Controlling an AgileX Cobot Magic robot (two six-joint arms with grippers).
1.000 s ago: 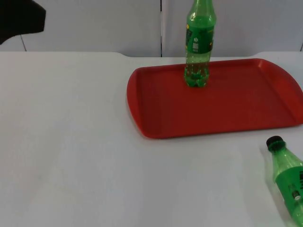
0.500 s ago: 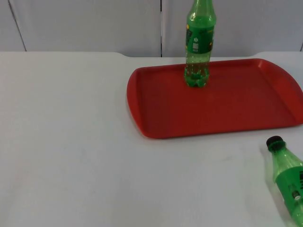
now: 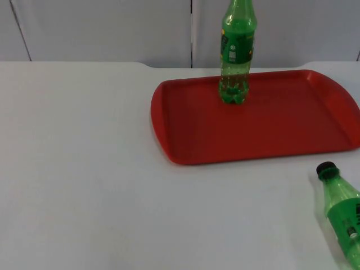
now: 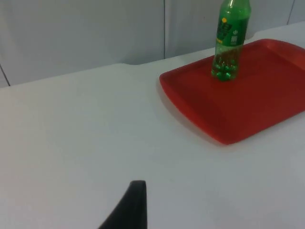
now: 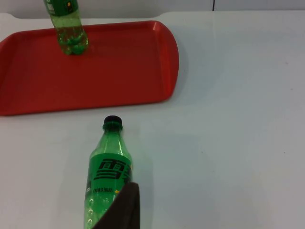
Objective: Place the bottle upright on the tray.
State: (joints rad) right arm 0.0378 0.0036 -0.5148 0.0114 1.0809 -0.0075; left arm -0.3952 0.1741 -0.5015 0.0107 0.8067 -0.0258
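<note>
Right gripper [image 5: 125,210] over lying bottle [image 5: 107,174], 2nd bottle [image 3: 237,53] upright on tray [image 3: 281,129]

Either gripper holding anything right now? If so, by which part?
Nothing is held. One bottle stands upright on the red tray; the lying bottle rests on the table, ungripped.

The standing bottle [image 3: 237,53] loses its cap past the upper edge in the top view, and the red tray [image 3: 337,118] runs off at the side. The lying bottle [image 3: 343,211] — base cut away there — has its lower body behind a black fingertip [image 5: 125,210] in the right wrist view.
</note>
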